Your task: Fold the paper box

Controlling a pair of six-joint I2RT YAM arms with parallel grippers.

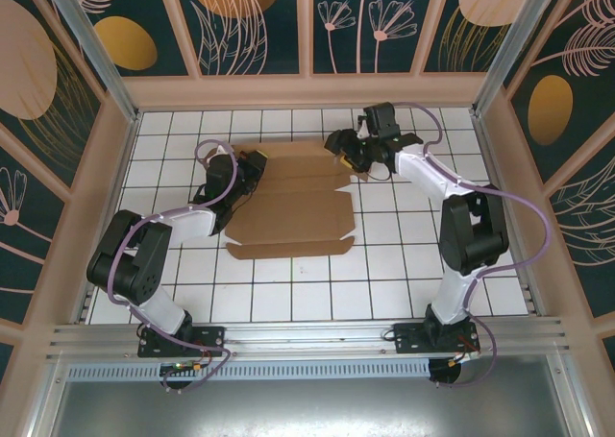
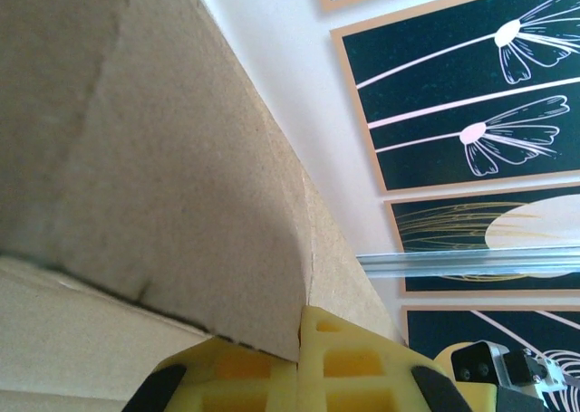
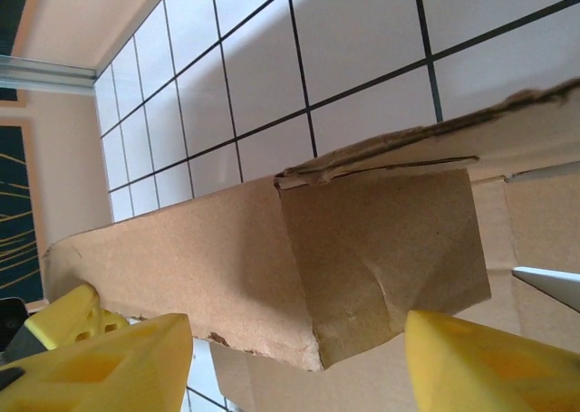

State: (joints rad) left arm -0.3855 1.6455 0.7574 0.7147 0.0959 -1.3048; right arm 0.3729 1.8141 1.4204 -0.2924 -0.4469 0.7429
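Brown paper box (image 1: 288,206): left jaws pinched its edge; right jaws stood open around a corner, best closed squarely.

Brown paper box (image 1: 288,216), white-tiled table (image 1: 404,274)

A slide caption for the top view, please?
Left gripper and right gripper at far corners of the box on a tiled table.

The paper box (image 1: 288,211) is showing matt, fibrous brown cardboard, ragged along one edge. The fingers (image 3: 118,362) are looking like smooth yellow plastic, while the white tiled table (image 1: 404,283) is catching a faint gloss.
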